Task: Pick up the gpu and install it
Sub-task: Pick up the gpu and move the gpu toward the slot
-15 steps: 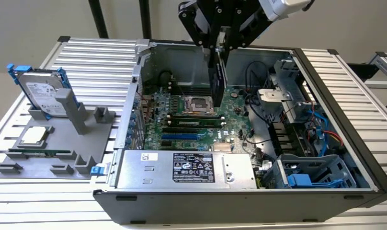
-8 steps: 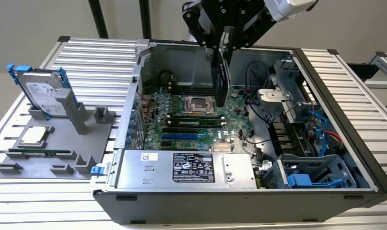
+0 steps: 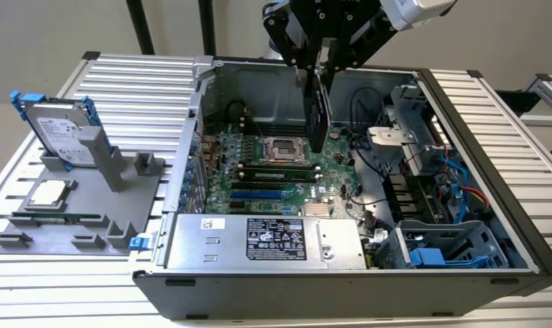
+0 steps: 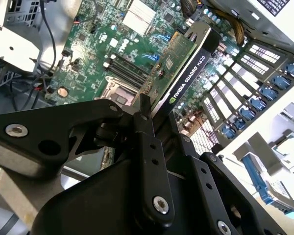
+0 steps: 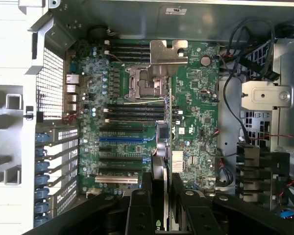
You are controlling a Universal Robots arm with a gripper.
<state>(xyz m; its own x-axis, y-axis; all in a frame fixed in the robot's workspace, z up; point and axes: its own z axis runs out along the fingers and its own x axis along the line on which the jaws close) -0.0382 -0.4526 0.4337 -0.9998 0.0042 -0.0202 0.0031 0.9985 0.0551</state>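
On the exterior view's left, the hard drive (image 3: 62, 133) stands in a grey holder on the desk (image 3: 121, 75). In the middle, the claw (image 3: 324, 65) is clamped on the upper edge of the gpu (image 3: 318, 116), which hangs upright over the motherboard (image 3: 276, 171). The card looks light, stiff and fragile, and is best gripped by its edges and cooler block.
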